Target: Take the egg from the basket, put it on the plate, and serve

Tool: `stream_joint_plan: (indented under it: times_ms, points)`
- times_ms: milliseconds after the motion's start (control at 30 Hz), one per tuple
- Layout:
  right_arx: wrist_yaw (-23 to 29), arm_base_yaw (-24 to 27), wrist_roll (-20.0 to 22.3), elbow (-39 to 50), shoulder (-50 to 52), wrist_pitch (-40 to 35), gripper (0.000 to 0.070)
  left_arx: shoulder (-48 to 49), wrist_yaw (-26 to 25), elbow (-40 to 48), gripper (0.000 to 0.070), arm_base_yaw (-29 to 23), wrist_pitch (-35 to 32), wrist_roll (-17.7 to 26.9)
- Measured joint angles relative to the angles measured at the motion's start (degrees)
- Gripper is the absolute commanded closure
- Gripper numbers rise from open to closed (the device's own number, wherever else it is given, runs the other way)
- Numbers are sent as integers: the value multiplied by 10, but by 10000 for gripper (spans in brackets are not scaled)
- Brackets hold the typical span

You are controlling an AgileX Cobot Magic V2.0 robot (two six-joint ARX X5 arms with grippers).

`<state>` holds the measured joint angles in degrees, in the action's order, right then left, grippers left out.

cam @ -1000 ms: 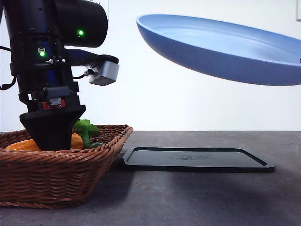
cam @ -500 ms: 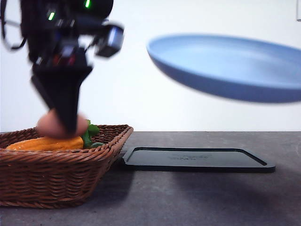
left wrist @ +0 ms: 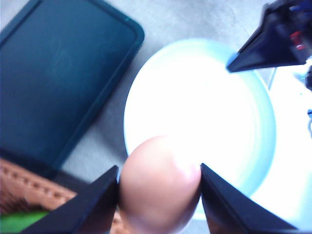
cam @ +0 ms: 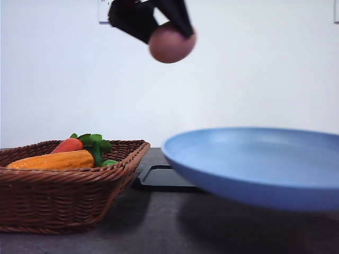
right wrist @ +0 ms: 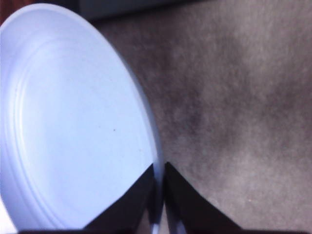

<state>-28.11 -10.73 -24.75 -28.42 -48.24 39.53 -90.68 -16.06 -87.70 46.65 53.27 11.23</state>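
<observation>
The left gripper (left wrist: 159, 195) is pinching the small smooth brown-pink egg (cam: 171, 43) across its middle, high above the large round light blue plate (cam: 254, 164). Rigid, slick and probably light, the egg is suiting this side grip. The right gripper (right wrist: 160, 187) is clamping the plate's rim. The egg's lower end is cropped in the left wrist view.

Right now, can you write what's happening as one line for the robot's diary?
left end effector: shut on egg, above plate | right end effector: shut on plate rim | basket: corn, carrot inside
</observation>
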Motion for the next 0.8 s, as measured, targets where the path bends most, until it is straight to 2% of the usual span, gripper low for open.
stream_joint_plan:
  times_ms: [100, 200, 467, 800]
  points:
    - [-1, -1, 10, 0, -18, 2, 700, -15, 51, 0, 437, 44, -19, -1]
    - [-1, -3, 15, 0, -22, 1, 700, -37, 77, 0, 437, 80, -34, 0]
    - [-8, -9, 21, -1, -22, 2, 700, -112, 89, 0, 438, 131, -83, 0]
    - [-15, -9, 36, -20, -22, 23, 700, -173, 118, 0, 424, 157, -94, 13]
